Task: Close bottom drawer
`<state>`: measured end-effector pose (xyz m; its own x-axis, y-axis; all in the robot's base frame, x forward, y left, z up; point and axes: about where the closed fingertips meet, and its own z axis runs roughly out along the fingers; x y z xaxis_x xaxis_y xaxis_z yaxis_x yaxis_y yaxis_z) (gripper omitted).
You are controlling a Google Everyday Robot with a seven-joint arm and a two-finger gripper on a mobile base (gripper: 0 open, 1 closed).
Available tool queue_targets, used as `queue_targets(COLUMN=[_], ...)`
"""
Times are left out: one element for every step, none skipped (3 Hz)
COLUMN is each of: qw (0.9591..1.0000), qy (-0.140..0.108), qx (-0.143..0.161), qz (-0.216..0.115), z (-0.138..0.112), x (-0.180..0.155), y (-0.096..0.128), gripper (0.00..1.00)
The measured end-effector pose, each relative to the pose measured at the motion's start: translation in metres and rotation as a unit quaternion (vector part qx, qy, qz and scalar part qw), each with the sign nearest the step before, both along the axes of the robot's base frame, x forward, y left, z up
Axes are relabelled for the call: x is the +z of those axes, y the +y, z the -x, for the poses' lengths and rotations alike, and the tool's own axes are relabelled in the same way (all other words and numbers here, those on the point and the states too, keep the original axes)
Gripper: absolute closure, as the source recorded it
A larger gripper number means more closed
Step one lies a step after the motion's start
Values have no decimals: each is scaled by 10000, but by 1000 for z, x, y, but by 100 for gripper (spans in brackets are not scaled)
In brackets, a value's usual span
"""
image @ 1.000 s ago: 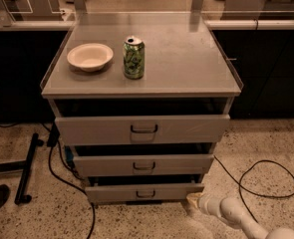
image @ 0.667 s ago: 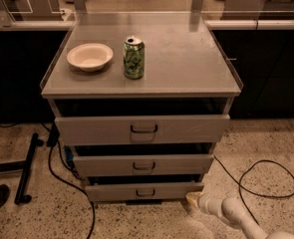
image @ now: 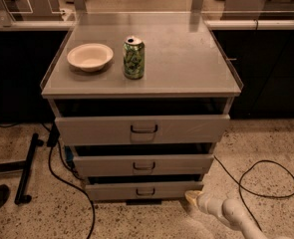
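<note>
The bottom drawer point(image: 144, 190) is the slimmest grey front of the three, low on the cabinet, with a small dark loop handle at its centre. It stands slightly out, with a dark gap above it. My gripper point(image: 192, 198) is at the end of the white arm that comes in from the lower right. Its tip is low by the floor, at the right end of the bottom drawer's front, close to it or touching it.
The middle drawer point(image: 144, 164) and top drawer point(image: 142, 129) also stand partly out. A white bowl point(image: 89, 57) and a green can point(image: 134, 58) sit on the cabinet top point(image: 186, 59). Black cables point(image: 256, 180) lie on the floor right and left. A black stand foot point(image: 26, 168) is at left.
</note>
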<state>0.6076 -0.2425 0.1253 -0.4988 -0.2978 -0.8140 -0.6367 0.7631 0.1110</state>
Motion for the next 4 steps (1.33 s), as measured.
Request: queue_targets(qw=[9999,9998,9997,9996], qy=[-55,-61,-73,-47], qx=[-105,-165,-198,-226], qz=[16,67,103,136], z=[-5,-12,-15,-15], x=[2,3,4,3], y=[3,7,10,10], gripper=[100,100,100,100])
